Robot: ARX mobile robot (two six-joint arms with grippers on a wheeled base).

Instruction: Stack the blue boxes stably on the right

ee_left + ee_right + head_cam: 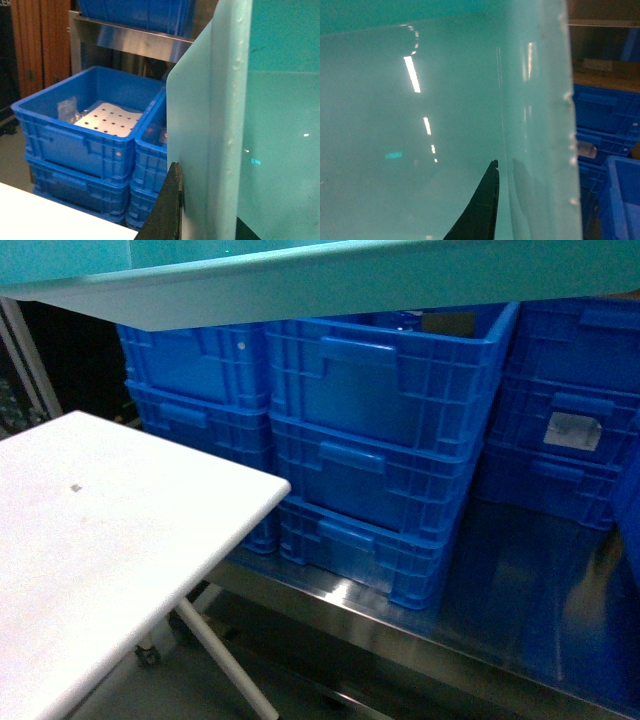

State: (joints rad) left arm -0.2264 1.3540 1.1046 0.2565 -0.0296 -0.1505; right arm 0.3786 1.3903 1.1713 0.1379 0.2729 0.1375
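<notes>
Filling the top of the head view, the smooth turquoise plastic tub [300, 280] hangs above the stacked royal-blue plastic crates [390, 440] on the metal shelf [520, 610]. One dark finger of each hand lies against its wall: left hand [167, 210], right hand [480, 210]. Both hands clamp it.

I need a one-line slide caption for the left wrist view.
Turquoise tub held close beside stacked royal-blue crates, the top one holding a perforated white sheet.
</notes>
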